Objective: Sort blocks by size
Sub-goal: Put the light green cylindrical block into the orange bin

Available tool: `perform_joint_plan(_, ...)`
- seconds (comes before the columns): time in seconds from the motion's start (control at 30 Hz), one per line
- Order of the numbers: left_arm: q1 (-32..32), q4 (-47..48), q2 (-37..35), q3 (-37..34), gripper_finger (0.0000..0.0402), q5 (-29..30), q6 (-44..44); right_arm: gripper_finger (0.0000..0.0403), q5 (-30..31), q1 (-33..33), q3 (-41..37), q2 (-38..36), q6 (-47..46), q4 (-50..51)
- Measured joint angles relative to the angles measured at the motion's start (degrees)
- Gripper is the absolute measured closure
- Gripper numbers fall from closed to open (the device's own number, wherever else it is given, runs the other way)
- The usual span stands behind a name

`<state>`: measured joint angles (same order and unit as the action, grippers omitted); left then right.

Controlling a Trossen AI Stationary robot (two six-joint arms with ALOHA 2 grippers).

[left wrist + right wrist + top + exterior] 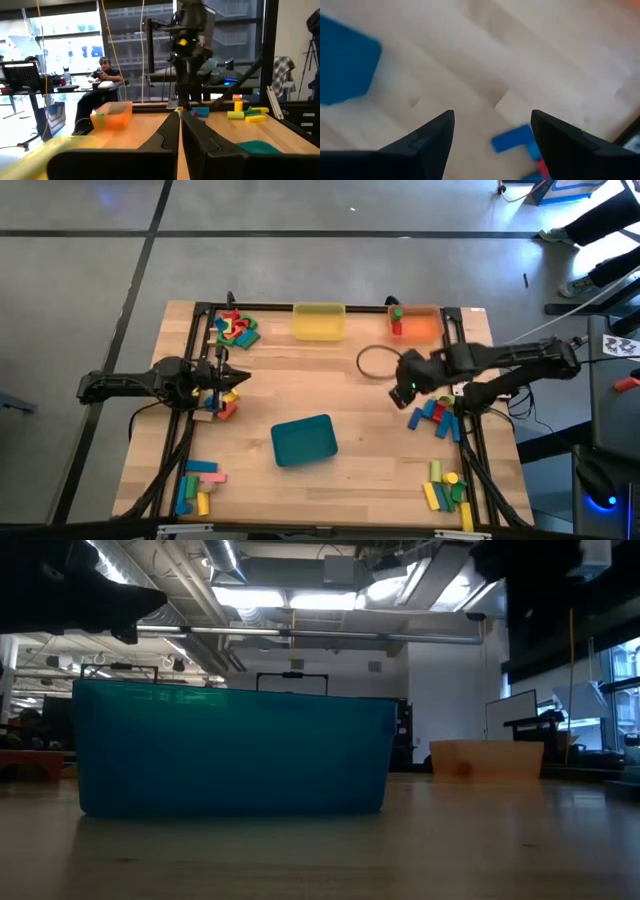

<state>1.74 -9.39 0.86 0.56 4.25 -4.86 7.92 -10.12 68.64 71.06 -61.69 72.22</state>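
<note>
The blocks lie in five separate groups on the wooden table (pixel 340 385).

1. Far-left group (pixel 235 328): red, green, yellow and blue curved and chunky pieces, heaped just left of the yellow tray (pixel 319 321).
2. Left-edge group (pixel 222 402): a few orange, red and yellow pieces, partly covered by the left arm.
3. Near-left group (pixel 196 485): long bars in green, pink, blue and yellow, laid roughly side by side.
4. Right-edge group (pixel 432 415): blue bars with red pieces, fanned out just near the right arm. One blue bar (pixel 512 138) shows between the right fingers in the right wrist view.
5. Near-right group (pixel 447 490): yellow and green bars with one short yellow cylinder.

One small green piece (pixel 397 311) sits over a red piece (pixel 396 328) inside the orange tray (pixel 420 325) at the far right. The teal tray (pixel 304 440) stands near centre.

Left gripper (pixel 236 375): positioned over the left edge, fingers (pixel 172 135) pressed together, nothing between them.

Right gripper (pixel 402 393): positioned above bare table right of centre, beside the right-edge group, fingers (pixel 432 135) spread wide, holding nothing.

A dark cable loop is attached to the right arm.
</note>
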Motion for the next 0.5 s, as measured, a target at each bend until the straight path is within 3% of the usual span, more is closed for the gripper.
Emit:
perform_joint_plan(0.2,0.00,-1.33,0.78,0.00,0.0396,0.01,-2.55,0.0139,-0.96,-9.98,-0.04,1.44,-10.19,0.18)
perform_joint_plan(0.5,0.00,-3.34,0.77,0.00,0.0396,0.00,-5.83,0.0139,-10.55,-20.48,-0.05,8.93,-31.36,0.46)
